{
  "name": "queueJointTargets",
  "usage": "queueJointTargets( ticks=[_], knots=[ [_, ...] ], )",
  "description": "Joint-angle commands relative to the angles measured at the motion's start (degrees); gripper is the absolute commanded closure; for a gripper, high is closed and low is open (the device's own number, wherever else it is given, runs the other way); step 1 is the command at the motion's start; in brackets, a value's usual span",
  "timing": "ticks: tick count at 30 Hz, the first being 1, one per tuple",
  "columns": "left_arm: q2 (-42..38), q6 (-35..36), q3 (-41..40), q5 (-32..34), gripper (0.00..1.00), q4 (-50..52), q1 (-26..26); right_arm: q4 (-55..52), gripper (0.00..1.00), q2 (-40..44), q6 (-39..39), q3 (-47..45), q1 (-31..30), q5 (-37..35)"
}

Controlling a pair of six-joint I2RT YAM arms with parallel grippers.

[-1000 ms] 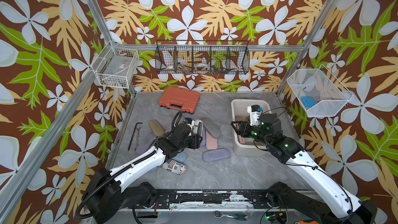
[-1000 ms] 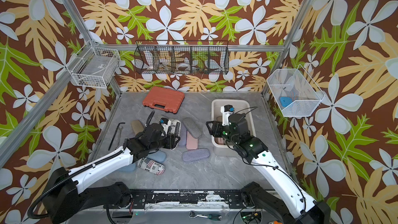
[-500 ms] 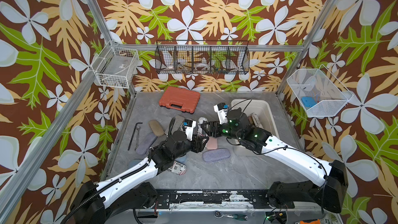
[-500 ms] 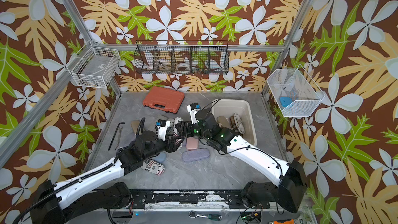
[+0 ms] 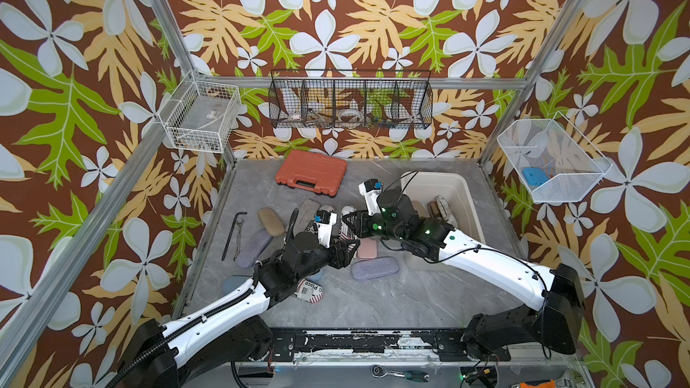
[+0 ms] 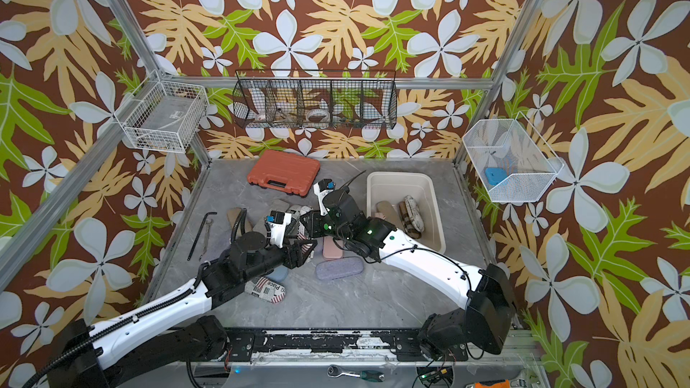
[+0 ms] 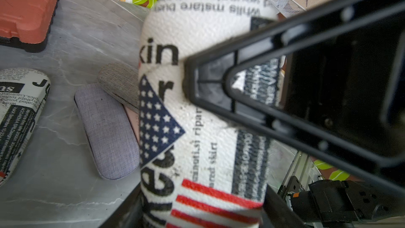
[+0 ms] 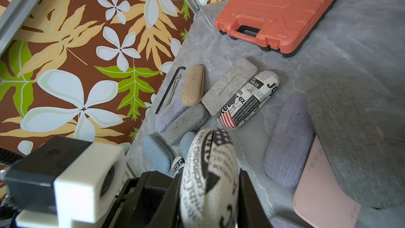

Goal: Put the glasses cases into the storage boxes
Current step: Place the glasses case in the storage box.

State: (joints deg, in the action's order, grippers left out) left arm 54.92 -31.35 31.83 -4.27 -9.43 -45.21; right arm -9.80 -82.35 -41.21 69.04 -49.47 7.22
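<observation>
Over the middle of the table, a newspaper-and-flag print glasses case (image 7: 197, 128) is held between both arms. My left gripper (image 7: 202, 211) has a finger against each side of one end. My right gripper (image 8: 209, 191) is shut on its other end (image 8: 208, 172). In both top views the two grippers (image 5: 348, 248) (image 6: 310, 223) meet tip to tip. The cream storage box (image 5: 440, 181) (image 6: 399, 178) stands to the right with several cases (image 6: 412, 214) inside. More cases lie on the table: lavender (image 5: 373, 268), pink (image 5: 367, 250), another newspaper print (image 5: 310, 291), tan (image 5: 270, 221).
An orange toolcase (image 5: 311, 175) lies at the back of the table. A hex key (image 5: 231, 233) lies by the left wall. On the walls hang a black wire basket (image 5: 351, 104), a white wire basket (image 5: 201, 117) and a white mesh basket (image 5: 552, 160).
My right arm has swung from over the storage box to the table's middle and shut on the printed case. My left arm has carried that case toward the centre.
</observation>
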Motion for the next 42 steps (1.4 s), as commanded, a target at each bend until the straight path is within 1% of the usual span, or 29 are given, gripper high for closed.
queueJointTargets(
  ticks=[1,4,5,8,11,16,18,22,24,26,30,33,34,36,38,42],
  knots=[
    [-1.17,0.37,-0.36,-2.57,0.18,-4.06,-0.05,1.99,0.76,0.65,0.47,0.49,-0.10,-0.25],
    [-2.82,-0.32,-1.05,-1.83,0.04,-3.92,-0.05,0.72,0.76,0.52,1.17,1.01,-0.11,-0.33],
    [-3.32,-0.72,-1.32,-1.35,0.01,-3.87,-0.05,0.58,0.76,0.57,1.35,0.93,-0.12,-0.51],
    [-5.08,-1.16,-2.20,-0.77,0.00,-3.24,-0.05,-0.05,0.75,1.28,2.18,0.54,-0.15,-2.35],
    [-7.50,-2.43,-3.60,0.75,0.00,-1.71,-0.05,-2.82,0.74,1.49,4.05,2.13,-0.15,-5.70],
    [-14.47,-7.12,-8.39,5.21,0.01,-0.97,-0.05,-6.35,0.73,2.34,7.31,4.53,0.00,-9.74],
    [-17.10,-9.78,-9.28,9.95,0.03,1.99,-0.05,-8.96,0.73,2.42,8.60,5.99,0.67,-11.94],
    [-20.36,-15.82,-7.78,22.50,0.03,17.17,-0.02,-11.64,0.73,3.72,10.00,7.17,4.54,-12.24],
    [-21.77,-19.17,-8.25,26.45,0.03,22.10,-0.04,-11.96,0.73,4.87,10.84,7.39,6.49,-12.18],
    [-23.15,-22.12,-9.49,28.25,0.03,24.20,-0.05,-13.20,0.73,5.51,12.06,8.46,7.73,-13.46],
    [-26.45,-26.15,-12.81,29.58,0.03,24.38,0.02,-17.26,0.73,6.36,15.01,11.09,9.36,-17.31],
    [-28.05,-26.77,-14.04,29.84,0.03,24.19,-0.05,-20.00,0.72,7.65,17.47,12.27,10.82,-19.54],
    [-28.29,-26.80,-14.23,30.00,0.03,24.20,-0.05,-21.02,0.70,8.06,18.16,12.55,11.41,-20.17],
    [-28.44,-26.82,-14.43,30.36,0.03,24.22,-0.03,-23.80,0.72,9.06,19.76,13.12,13.17,-21.69],
    [-28.10,-26.70,-14.76,30.63,0.03,23.53,-0.05,-26.12,0.73,10.06,20.70,12.94,15.50,-21.64],
    [-26.48,-26.74,-15.24,30.30,0.03,21.31,-0.05,-29.67,0.73,13.15,21.83,10.19,19.84,-22.63]
  ],
)
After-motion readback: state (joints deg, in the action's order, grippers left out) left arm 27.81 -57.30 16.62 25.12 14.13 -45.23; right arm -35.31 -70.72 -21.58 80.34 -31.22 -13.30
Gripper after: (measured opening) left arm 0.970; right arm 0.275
